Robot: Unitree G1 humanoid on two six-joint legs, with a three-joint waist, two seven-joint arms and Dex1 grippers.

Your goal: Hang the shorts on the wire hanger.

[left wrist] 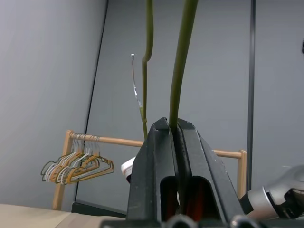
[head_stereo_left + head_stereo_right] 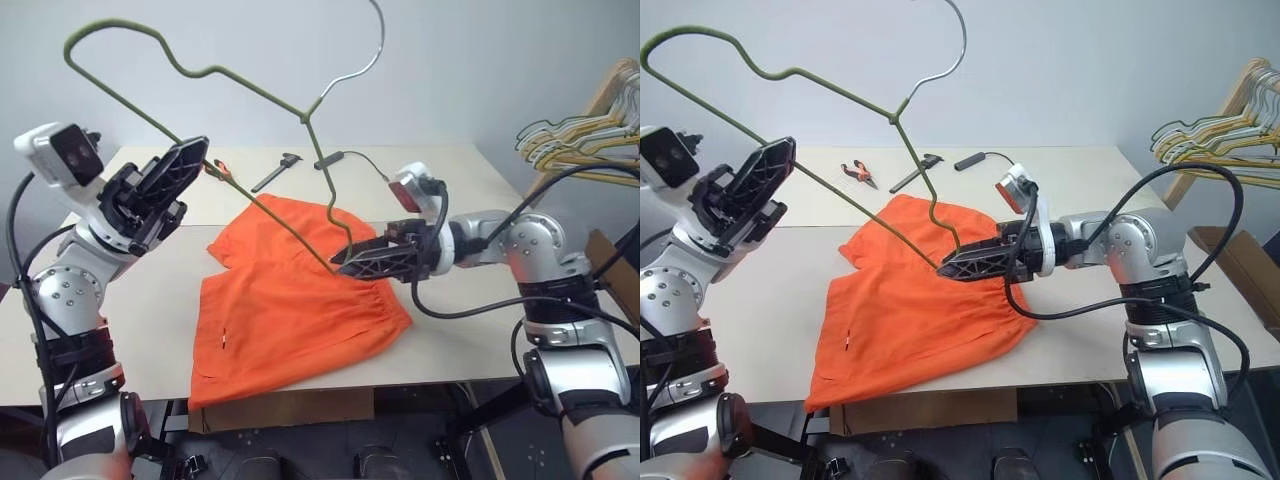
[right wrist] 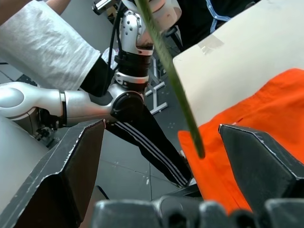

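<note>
- A robot test lab is showing here: a plain beige table point(image 2: 450, 165) is standing against bare grey walls point(image 2: 480, 70).
- Hand tools are lying at its far edge (orange-handled pliers point(image 2: 858, 173) and a dark caliper point(image 2: 913, 172)).
- A wooden rack point(image 1: 142, 142) is carrying a bunch of hangers point(image 1: 78, 166).
- A person in a white sleeve point(image 3: 47, 42) is standing nearby.

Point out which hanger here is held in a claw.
The olive-green wire hanger, raised over the orange shorts, clamped in the left claw. The yellow and white hangers hang on a wooden rack.
</note>
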